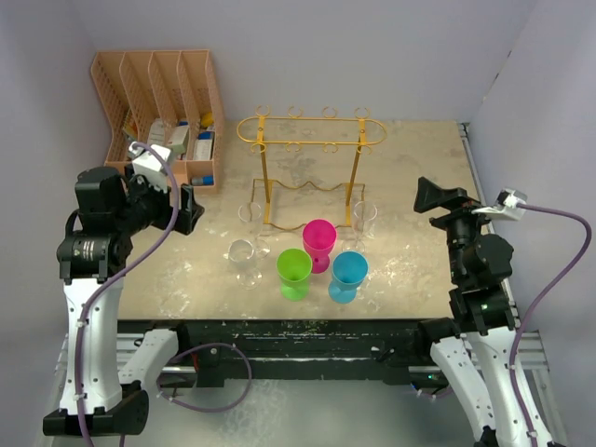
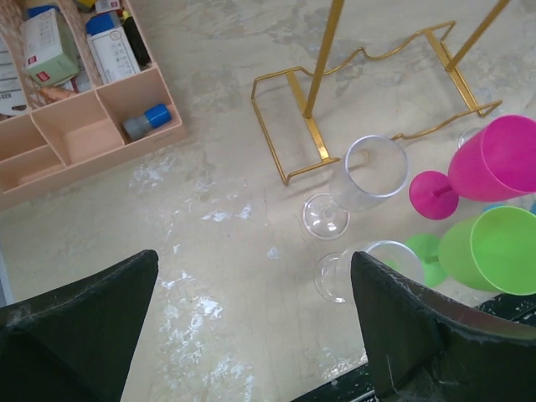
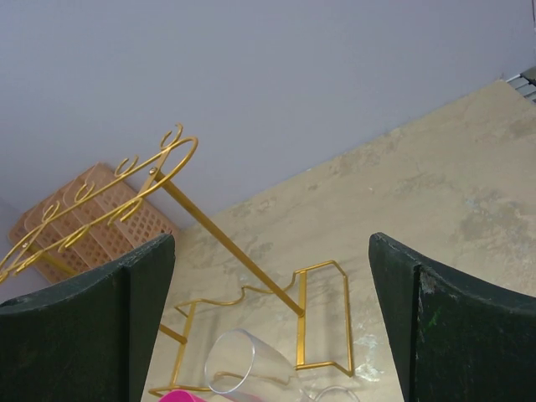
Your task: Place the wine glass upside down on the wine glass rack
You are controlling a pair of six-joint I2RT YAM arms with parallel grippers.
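Top external view has the wine glass rack (image 1: pixel 312 140) standing upright in the upper middle of the frame, on the mottled beige table (image 1: pixel 419 168), with its wire base towards the bottom of the picture. Three clear wine glasses stand rim up on the table. The left clear glass (image 1: pixel 250 216) is just beside the left edge of the rack's base, and the right clear glass (image 1: pixel 364 219) is just beside its right edge. The front clear glass (image 1: pixel 244 261) is lower in the frame, near the left one. Between them, below the rack, three coloured stemmed cups stand close together: the pink cup (image 1: pixel 318 244) nearest the base, the green cup (image 1: pixel 294 273) lower left of it and the blue cup (image 1: pixel 348 276) lower right. A peach slotted organiser (image 1: pixel 158 112) holding small boxes and bottles fills the upper left corner of the table.

The left gripper (image 2: pixel 253 258) hangs at the left of the frame, just below the organiser and left of the clear glasses. In its wrist view the two dark fingers (image 2: pixel 75 327) are spread wide with only bare table between them, and two clear glasses and the rack's base lie beyond its right finger. The right gripper (image 3: pixel 272 239) sits at the right of the frame, well apart from the rack. Its jaws are also spread fully and grasp nothing, and its wrist view looks past them at the rack's top rail, one post and one clear glass by the base.
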